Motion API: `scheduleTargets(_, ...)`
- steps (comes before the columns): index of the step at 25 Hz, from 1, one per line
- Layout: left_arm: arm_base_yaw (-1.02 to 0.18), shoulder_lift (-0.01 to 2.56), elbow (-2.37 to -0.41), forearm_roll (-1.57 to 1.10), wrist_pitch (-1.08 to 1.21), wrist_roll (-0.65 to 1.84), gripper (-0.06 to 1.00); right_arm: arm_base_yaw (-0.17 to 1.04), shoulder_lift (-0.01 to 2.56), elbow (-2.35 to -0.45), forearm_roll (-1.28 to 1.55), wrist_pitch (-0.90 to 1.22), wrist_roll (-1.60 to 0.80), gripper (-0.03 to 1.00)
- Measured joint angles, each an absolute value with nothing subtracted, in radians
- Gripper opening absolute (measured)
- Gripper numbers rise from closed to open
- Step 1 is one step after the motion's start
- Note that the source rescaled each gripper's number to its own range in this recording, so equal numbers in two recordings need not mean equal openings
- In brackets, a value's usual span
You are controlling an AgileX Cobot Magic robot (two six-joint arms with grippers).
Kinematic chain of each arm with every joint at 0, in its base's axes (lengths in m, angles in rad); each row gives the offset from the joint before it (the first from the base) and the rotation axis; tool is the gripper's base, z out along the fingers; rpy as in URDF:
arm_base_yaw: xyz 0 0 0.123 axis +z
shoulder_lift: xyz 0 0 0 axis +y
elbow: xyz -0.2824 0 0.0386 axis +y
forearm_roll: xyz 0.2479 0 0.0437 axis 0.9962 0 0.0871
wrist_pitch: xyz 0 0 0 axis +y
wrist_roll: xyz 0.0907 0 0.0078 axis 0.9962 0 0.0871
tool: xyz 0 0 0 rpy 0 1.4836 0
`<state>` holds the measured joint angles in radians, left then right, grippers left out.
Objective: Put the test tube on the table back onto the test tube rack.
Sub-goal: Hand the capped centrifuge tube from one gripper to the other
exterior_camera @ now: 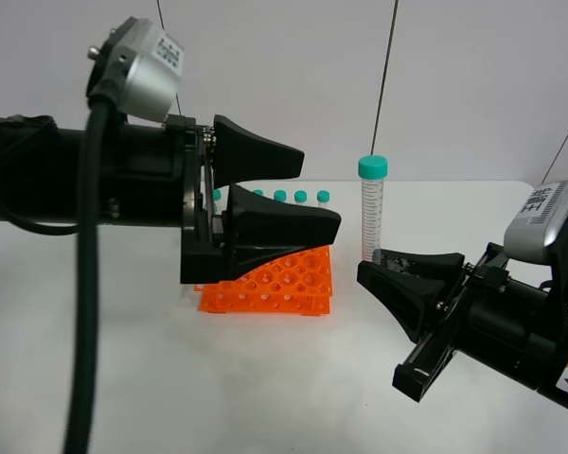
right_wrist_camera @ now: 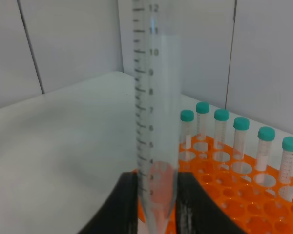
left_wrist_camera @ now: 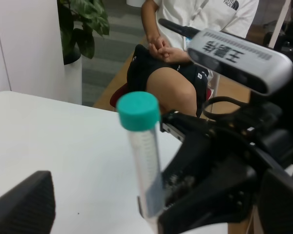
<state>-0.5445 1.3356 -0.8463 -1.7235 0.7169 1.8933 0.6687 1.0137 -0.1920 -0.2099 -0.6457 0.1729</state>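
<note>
My right gripper (exterior_camera: 376,262) is shut on the lower end of the test tube (exterior_camera: 372,213), which stands upright above the table (exterior_camera: 123,369) to the right of the orange test tube rack (exterior_camera: 282,281). In the right wrist view the black fingers (right_wrist_camera: 129,207) pinch the clear graduated test tube (right_wrist_camera: 156,112) near its pointed tip, with the test tube rack (right_wrist_camera: 234,192) behind it. My left gripper (exterior_camera: 320,189) is open and hangs over the rack, holding nothing. The left wrist view shows the teal-capped test tube (left_wrist_camera: 145,161) and the right gripper (left_wrist_camera: 210,195) facing it.
Several teal-capped tubes (right_wrist_camera: 241,141) stand in the rack's back row; the holes in front of them are free. A seated person (left_wrist_camera: 176,73) and a potted plant (left_wrist_camera: 83,24) are beyond the table's far edge. Thin dark seams run between the white wall panels behind.
</note>
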Motion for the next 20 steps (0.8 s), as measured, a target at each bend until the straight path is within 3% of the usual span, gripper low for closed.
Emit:
scheduleTargets(9,-0.553,1.440,-0.959,-1.727,0.740,1.896,0.88,0.669,1.014,-0.192,-0.210,-0.646,0.173,0.03)
scheduleTargets(20,-0.684,1.531,-1.049,-1.728,0.621,1.930,0.88,0.669,1.014,-0.192,-0.210,-0.646,0.173,0.03)
